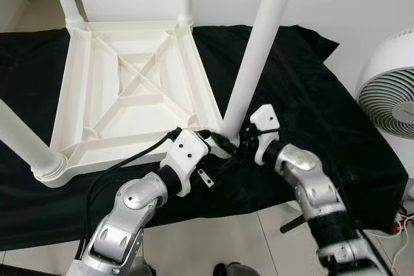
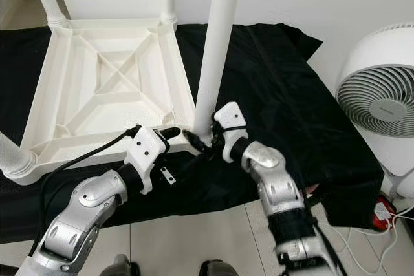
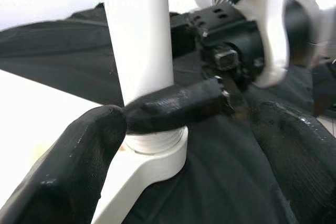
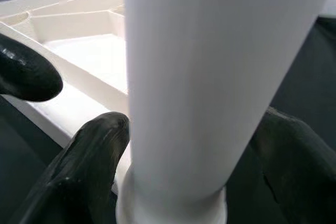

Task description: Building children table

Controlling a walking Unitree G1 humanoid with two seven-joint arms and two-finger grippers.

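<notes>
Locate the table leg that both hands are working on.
The table leg stands in the upturned tabletop's near right corner, between the left hand and right hand.

It looked like a room in a home: a plain white wall (image 1: 336, 4) stood behind, pale floor tiles (image 1: 213, 244) lay in front, and a white household fan (image 2: 381, 92) sat at the right. A small white plastic table (image 1: 129, 95) lay upside down (legs up) on a black cloth (image 1: 310, 108), with cables and a red plug (image 2: 384, 211) on the floor beside the fan.
</notes>
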